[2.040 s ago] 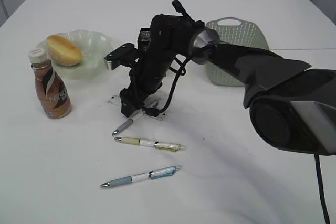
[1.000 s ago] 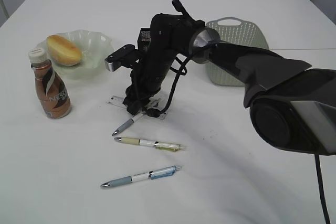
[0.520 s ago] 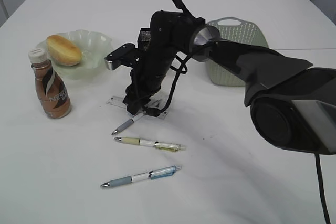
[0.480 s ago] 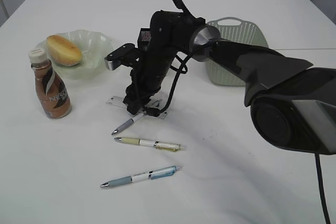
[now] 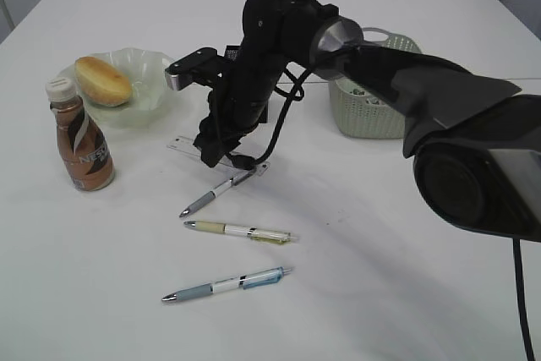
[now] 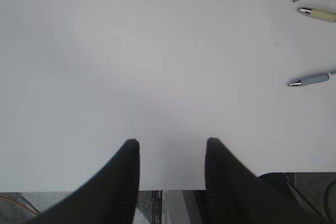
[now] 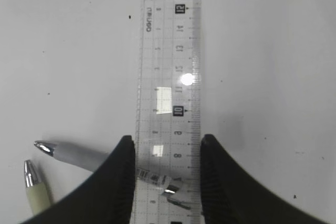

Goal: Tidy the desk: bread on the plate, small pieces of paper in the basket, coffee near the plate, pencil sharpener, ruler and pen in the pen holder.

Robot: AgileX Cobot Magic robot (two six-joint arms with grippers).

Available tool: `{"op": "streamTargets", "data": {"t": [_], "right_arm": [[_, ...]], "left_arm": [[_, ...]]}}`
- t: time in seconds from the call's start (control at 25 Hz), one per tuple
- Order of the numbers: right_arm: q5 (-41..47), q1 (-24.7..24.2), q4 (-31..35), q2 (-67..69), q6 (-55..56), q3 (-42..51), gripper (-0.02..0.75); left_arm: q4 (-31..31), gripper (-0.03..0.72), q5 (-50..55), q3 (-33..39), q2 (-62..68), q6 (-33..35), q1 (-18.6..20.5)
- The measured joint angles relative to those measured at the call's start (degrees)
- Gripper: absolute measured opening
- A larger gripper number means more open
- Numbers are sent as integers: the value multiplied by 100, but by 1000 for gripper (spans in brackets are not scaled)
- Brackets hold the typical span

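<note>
Nearest the exterior camera, at lower centre of the frame, lies a blue-grey pen (image 5: 226, 284). Just above it lie a cream pen (image 5: 239, 231) and then a grey pen (image 5: 209, 197), so three pens are counted on the desk (image 5: 380, 293), none yet put away.

Above the grey pen, the right gripper (image 5: 221, 155) pinches the ruler (image 5: 218, 155) by its long edges, fingers part-way closed to the ruler's width. In the right wrist view the ruler (image 7: 168, 103) runs up the middle between the two dark fingers (image 7: 122, 182). In the exterior view it seems raised off the desk, casting a shadow beneath.

The left gripper (image 6: 172, 148) shows only in its own view, at the bottom of the frame, fingers apart and holding nothing over bare desk.

At left stands one coffee (image 5: 79, 135) bottle, just beside the plate (image 5: 150, 69) at upper left, and one bread (image 5: 102, 80) roll rests on that plate; both steps look finished.

Behind the arm, a dark corner of the pen holder (image 5: 232, 55) peeks out, mostly hidden. At upper right sits one basket (image 5: 372, 112). No loose paper scraps remain on the desk; whether they are inside cannot be told.

Judging by this, the ruler, the three pens and any sharpener (none visible) are left.
</note>
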Motion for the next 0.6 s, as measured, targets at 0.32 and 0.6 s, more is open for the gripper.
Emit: {"op": "streamTargets", "data": {"t": [0.32,0.6], "right_arm": [[118,0,0,-211,287,0,252],[128,0,-52,-441,757,-13,251]], "left_arm": [[0,307,0,0,0,0,0],[-62,307,0,0,0,0,0]]}}
